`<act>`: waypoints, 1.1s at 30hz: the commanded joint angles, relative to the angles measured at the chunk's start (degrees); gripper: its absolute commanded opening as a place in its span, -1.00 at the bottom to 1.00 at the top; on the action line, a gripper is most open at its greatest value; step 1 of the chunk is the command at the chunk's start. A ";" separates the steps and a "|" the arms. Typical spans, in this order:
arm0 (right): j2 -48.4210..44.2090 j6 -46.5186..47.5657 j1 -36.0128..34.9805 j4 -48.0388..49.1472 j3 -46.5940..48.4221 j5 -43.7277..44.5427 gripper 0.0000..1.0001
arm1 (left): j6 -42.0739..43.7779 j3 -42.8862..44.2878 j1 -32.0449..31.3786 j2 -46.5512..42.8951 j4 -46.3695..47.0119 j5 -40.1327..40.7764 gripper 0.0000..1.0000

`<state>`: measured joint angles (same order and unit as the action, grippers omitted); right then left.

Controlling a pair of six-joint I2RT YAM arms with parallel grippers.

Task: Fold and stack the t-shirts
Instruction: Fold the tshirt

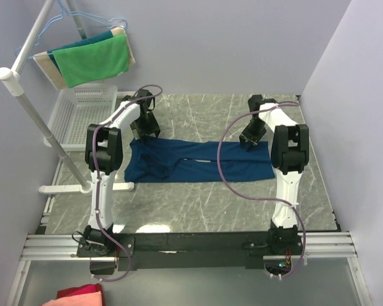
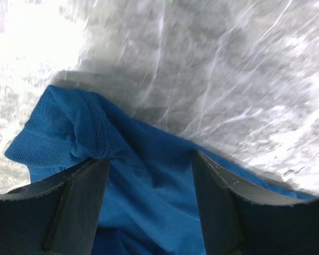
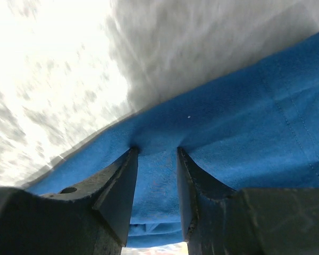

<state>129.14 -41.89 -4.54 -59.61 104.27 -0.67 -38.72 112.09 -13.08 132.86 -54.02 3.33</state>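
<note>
T-shirt (image 1: 198, 162), navy, spread across surface (image 1: 198, 204). Left claw (image 2: 149, 159) wide open over one sleeve end; right claw (image 3: 157, 151) part open on fabric fold.

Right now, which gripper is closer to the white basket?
Left. The left gripper sits at the left end of the t-shirt, just right of the white basket; the right gripper is at the opposite end.

I find nothing to read -- no letters, numbers or labels on the t-shirt (image 1: 179, 162) beneath me, nor on the counter (image 1: 198, 204).
</note>
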 commanded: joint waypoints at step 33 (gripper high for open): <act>3.49 6.02 4.90 2.48 24.76 10.14 -0.16 | 5.15 -0.63 4.38 -9.61 24.83 -10.45 0.51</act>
<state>141.05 -38.76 4.38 -60.84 129.16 4.21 -35.88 115.79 -8.73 134.21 -37.32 -6.83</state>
